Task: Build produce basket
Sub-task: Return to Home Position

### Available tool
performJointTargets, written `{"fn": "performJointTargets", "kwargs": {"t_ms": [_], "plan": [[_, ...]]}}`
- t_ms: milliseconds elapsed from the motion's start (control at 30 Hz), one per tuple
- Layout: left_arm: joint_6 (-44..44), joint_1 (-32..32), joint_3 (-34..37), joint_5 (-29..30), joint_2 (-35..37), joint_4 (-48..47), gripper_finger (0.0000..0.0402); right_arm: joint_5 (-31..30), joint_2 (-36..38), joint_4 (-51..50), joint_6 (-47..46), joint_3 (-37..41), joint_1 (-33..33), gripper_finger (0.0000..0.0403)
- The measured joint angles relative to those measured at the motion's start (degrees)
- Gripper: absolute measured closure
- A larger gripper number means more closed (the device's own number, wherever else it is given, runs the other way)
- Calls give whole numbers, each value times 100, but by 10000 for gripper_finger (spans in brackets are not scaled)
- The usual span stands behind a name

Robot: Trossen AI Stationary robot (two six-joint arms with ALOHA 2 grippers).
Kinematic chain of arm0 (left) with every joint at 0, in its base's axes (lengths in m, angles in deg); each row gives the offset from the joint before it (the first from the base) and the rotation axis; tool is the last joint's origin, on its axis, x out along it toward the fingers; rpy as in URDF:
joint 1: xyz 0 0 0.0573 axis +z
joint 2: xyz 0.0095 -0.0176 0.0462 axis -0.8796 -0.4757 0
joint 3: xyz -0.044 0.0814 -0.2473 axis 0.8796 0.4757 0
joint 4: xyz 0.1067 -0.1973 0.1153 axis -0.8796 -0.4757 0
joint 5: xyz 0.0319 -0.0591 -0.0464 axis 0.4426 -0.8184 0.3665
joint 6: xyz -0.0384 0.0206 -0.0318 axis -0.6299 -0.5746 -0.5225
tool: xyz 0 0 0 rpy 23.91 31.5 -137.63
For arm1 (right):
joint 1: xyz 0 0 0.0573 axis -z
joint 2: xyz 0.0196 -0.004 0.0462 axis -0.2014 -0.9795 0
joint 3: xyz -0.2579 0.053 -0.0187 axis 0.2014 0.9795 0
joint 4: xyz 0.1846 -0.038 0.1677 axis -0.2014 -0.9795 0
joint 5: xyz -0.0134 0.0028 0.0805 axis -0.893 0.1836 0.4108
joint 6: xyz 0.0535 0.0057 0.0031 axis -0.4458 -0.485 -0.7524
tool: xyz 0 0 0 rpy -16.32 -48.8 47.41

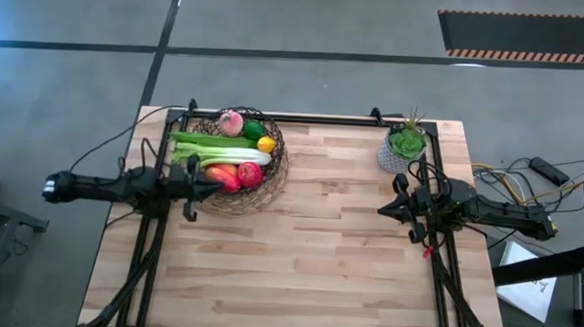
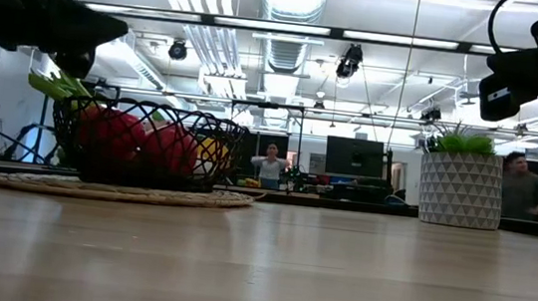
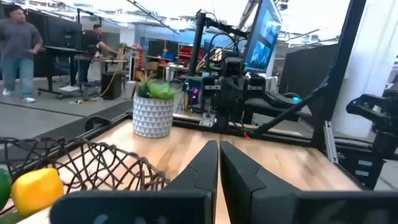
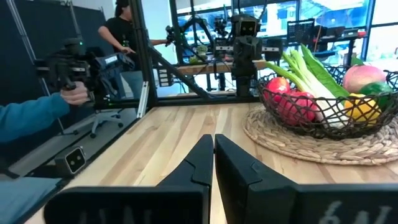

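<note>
The dark wire basket (image 1: 272,167) stands on a round woven mat (image 1: 232,202) at the table's far left. It holds a pink peach (image 1: 231,122), a green pod (image 1: 213,139), a pale celery stalk (image 1: 227,156), a yellow lemon (image 1: 266,144), a green lime (image 1: 253,129), a red tomato (image 1: 249,174) and a red-orange mango (image 1: 223,177). My left gripper (image 1: 208,182) is shut and empty, raised above the basket's near left rim. My right gripper (image 1: 392,207) is shut and empty, raised above the table at the right.
A small green plant in a white pot (image 1: 405,147) stands at the table's far right, just beyond my right arm. Bare wood lies across the middle and near part of the table (image 1: 306,274). People move in the room behind (image 2: 269,166).
</note>
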Motion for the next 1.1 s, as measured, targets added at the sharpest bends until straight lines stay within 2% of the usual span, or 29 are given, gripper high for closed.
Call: {"fn": "performJointTargets", "kwargs": {"t_ms": [133,367,433,533,600,967,1033,1100], "plan": [[-19,-1,2,85,673,-834,401,-4,0,-4,28,-2,0,394],[-37,22,7,169,442,-834,401,-152,148,14,-73,13,3,394],[-47,22,7,169,470,-837,401,-559,150,26,-245,32,2,394],[-46,22,7,175,532,-839,401,-1478,64,49,-597,105,0,394],[-44,21,7,175,542,-842,401,-1730,-91,24,-608,109,0,394],[-45,20,7,185,236,-854,401,-1700,-920,45,-267,111,-2,394],[-47,20,7,186,141,-854,401,-1429,-976,96,-157,112,-1,394],[-110,20,7,188,20,-856,401,-802,-945,196,141,114,-2,394]]}}
